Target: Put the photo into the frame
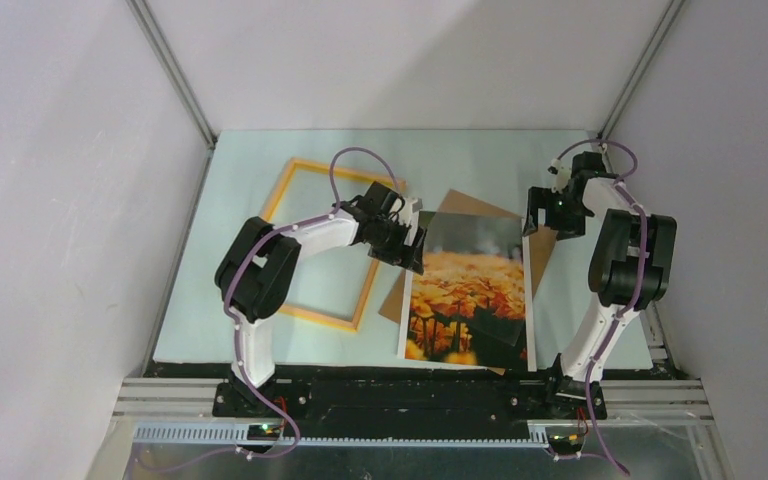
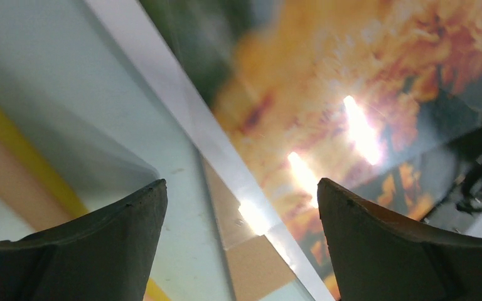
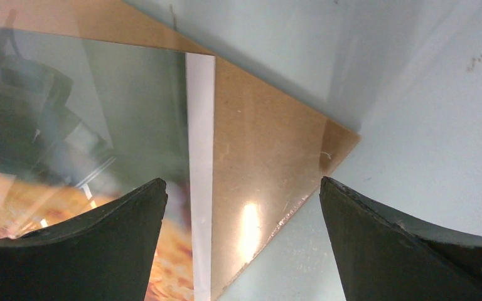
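Observation:
The photo point(image 1: 470, 290) of orange flowers with a white border lies right of centre, resting on a brown backing board point(image 1: 475, 205). The thin yellow frame point(image 1: 325, 318) lies flat to its left, with nothing inside it. My left gripper point(image 1: 415, 240) is open over the photo's upper left edge. In the left wrist view its jaws straddle the white border point(image 2: 182, 106), with the frame point(image 2: 31, 157) at the left. My right gripper point(image 1: 540, 215) hangs open at the photo's upper right corner. Between its fingers show the photo's edge point(image 3: 199, 125) and the board point(image 3: 257, 138).
The pale green table point(image 1: 240, 160) is walled in by white panels on the left, right and back. The backing board sits turned, its corners poking out from under the photo at the top and at the left point(image 1: 392, 300).

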Robot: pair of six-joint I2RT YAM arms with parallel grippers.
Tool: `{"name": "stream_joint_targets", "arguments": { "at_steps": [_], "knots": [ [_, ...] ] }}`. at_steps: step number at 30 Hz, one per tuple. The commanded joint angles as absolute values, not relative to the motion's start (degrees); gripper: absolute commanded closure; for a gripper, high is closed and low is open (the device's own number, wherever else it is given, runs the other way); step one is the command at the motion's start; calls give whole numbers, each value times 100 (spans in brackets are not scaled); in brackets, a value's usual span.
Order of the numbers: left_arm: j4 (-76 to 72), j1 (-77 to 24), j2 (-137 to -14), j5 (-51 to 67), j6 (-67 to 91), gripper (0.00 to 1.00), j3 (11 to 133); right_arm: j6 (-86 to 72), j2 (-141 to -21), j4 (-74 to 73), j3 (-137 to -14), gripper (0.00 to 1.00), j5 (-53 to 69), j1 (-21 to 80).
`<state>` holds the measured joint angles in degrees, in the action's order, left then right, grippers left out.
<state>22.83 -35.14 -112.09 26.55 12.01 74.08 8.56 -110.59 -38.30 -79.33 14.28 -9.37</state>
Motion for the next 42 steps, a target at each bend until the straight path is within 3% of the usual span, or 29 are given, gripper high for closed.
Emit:
{"name": "stream_joint_targets", "arguments": {
  "at_steps": [1, 20, 42],
  "knots": [
    [1976, -3436, -11007, 1488, 1158, 4, 7659, 481, -10903, -3984, -8025, 4, 1436, -1279],
    [1910, -3457, -12580, 2240, 1550, 3, 9827, 28, -10529, -3952, -7000, 6, 2300, -1703],
    [1915, -3586, -13117, 3071, 1732, 6, 10136, 27, -10940, -3861, -6891, 8, 3033, -1789]
  ]
}}
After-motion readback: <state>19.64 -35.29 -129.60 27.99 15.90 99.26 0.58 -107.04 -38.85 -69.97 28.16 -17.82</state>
